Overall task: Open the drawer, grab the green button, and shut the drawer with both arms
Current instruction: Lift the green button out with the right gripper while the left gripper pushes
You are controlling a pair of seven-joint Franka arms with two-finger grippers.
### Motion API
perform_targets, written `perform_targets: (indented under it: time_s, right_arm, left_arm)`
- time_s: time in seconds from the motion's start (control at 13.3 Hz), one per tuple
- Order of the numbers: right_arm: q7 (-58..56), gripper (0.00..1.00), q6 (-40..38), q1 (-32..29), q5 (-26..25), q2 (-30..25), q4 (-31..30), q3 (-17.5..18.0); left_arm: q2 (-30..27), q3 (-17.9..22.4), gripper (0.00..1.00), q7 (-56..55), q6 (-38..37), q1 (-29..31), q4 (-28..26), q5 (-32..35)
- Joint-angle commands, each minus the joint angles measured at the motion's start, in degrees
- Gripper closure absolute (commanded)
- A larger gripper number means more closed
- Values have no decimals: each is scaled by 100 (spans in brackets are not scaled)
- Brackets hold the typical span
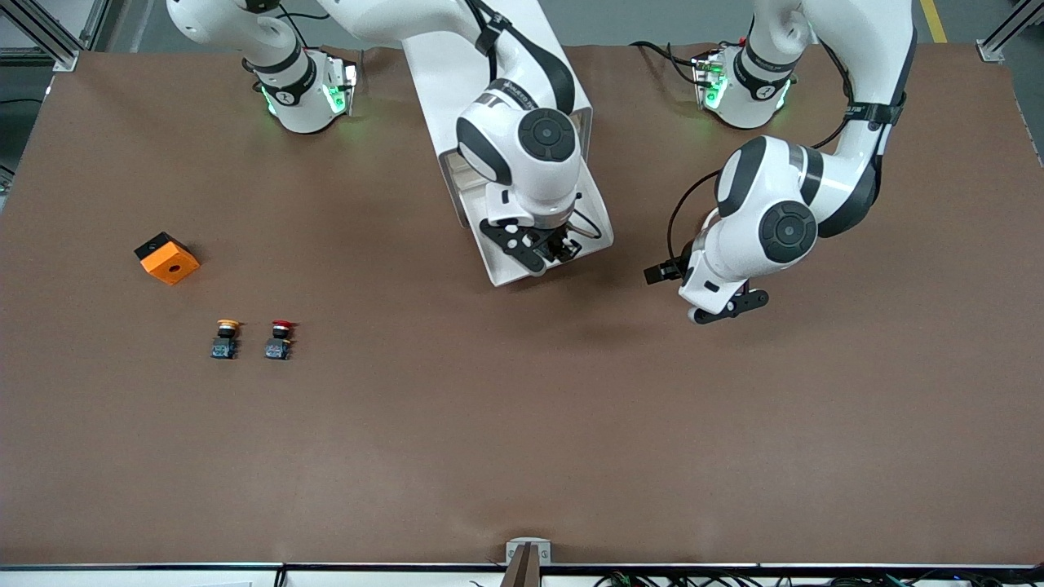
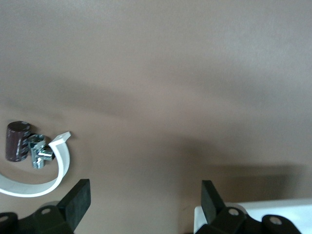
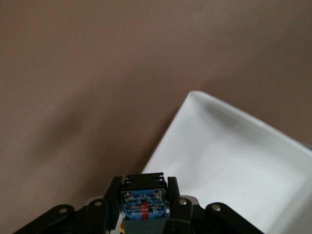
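In the front view, the drawer (image 1: 502,269) is seen pulled out of the white cabinet (image 1: 457,81), with the right gripper (image 1: 548,249) over it, while the left gripper (image 1: 718,310) hangs above bare table toward the left arm's end. In the left wrist view, the left gripper's fingers (image 2: 78,200) are spread wide with nothing between them. In the right wrist view, the fingers are clamped on the button (image 3: 144,204), its bluish base showing, above the drawer's white tray.
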Motion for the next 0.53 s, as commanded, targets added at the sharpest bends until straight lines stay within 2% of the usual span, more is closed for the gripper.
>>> perform_targets:
  time_s: [0.0, 0.15, 0.45]
  right_arm:
    - [-1183, 100, -328, -407, 21, -315, 19, 52]
    - [-1993, 100, -592, -750, 21, -447, 1, 51]
    - [-3338, 100, -576, -1426, 21, -746, -375, 43]
  left_arm:
    - [113, -99, 0, -429, 262, -71, -13, 38]
    - [210, -143, 0, -702, 324, -89, 13, 37]
    - [481, -231, 0, -1414, 455, -403, 74, 37]
